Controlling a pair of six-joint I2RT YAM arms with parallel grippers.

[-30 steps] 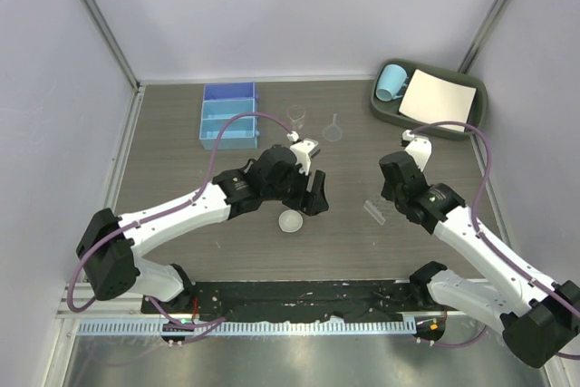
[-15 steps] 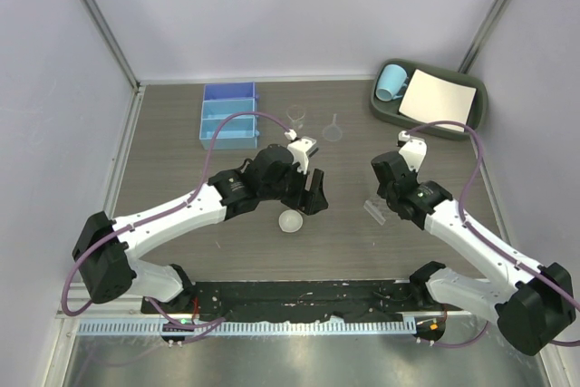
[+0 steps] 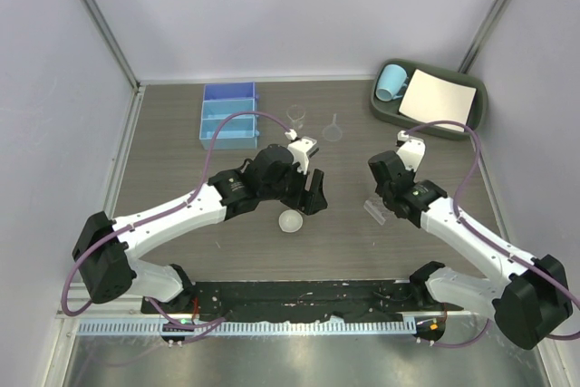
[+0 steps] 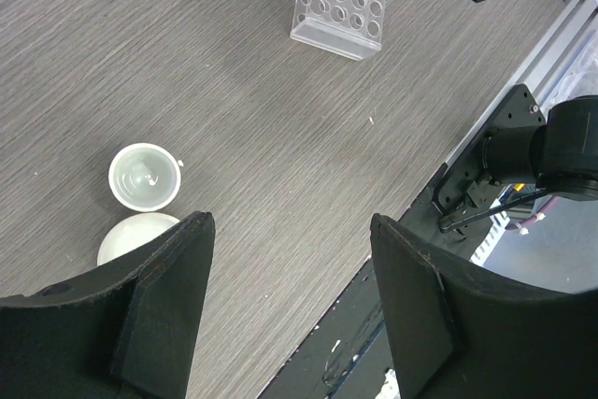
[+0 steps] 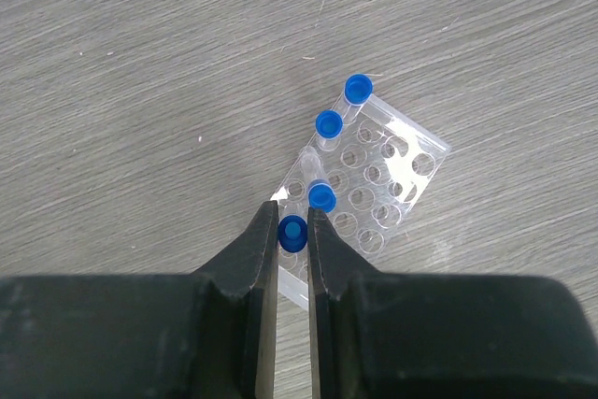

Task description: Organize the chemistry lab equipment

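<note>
Right arm (image 3: 453, 224) nearer rack (image 5: 402, 161), among tubes (image 5: 329, 123)

The left arm (image 3: 172, 215) and the right arm (image 3: 471, 237) share one build: smooth white shells along the links and bulky black housings at the joints. A purple cable (image 3: 240, 116) loops free along each arm. A small white bracket (image 3: 304, 144) sits near each wrist. The left gripper (image 4: 290, 223) has broad, flat, matte-black fingers. The right gripper (image 5: 292, 210) shows its black fingers edge-on, tapering to blunt tips. Both bases are bolted to a black plate (image 3: 308, 292) at the bottom of the frame.
</note>
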